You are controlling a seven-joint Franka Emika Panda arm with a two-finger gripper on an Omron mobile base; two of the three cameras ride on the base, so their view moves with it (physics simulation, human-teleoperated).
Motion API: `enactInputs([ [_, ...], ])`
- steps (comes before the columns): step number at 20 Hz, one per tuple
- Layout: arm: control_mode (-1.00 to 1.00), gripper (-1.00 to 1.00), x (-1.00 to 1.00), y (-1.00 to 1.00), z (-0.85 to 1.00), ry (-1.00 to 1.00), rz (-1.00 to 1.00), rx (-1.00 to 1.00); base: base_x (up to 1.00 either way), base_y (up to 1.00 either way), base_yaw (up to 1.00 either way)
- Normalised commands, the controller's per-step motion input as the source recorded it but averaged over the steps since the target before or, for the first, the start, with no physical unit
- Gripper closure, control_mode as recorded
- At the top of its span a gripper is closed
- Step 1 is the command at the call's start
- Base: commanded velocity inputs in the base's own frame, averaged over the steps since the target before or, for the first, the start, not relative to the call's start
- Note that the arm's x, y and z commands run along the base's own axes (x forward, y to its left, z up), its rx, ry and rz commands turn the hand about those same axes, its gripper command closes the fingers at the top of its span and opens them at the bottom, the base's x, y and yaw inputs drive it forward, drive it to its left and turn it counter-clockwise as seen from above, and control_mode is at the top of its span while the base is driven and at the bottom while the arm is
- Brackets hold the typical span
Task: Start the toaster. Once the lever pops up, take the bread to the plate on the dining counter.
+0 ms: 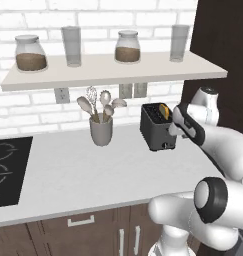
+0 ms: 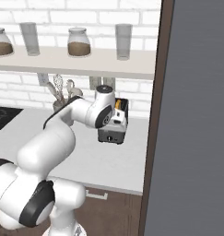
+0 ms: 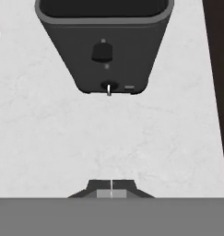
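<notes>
The fingers [image 3: 111,190] are pressed tight together with nothing between them. They hang over the white desk [image 3: 49,138], in front of the toaster [image 3: 104,41] and apart from it. The black toaster stands on the desk near the brick wall, with a small knob on its front. Bread [image 1: 164,110] sticks up from its top slot. A grey cup [image 1: 101,131] of spoons stands to its left.

worktop [image 1: 83,175] | on it: toaster [image 1: 154,131], utensil cup [image 1: 101,130]
</notes>
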Motion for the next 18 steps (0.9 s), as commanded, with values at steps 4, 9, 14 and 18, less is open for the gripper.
enactInputs([
  [4,-1.0,1.0,0.19,0.07,0.12,-0.01,0.0,0.0,0.0,0.0,0.0],
  [9,-1.0,1.0,0.36,0.34,0.0,-0.02,0.0,0.0,0.0,0.0,0.0],
  [14,-1.0,1.0,0.45,0.18,0.0,-0.04,0.0,0.0,0.0,0.0,0.0],
  [18,-1.0,1.0,0.28,-0.02,0.0,-0.02,0.0,0.0,0.0,0.0,0.0],
])
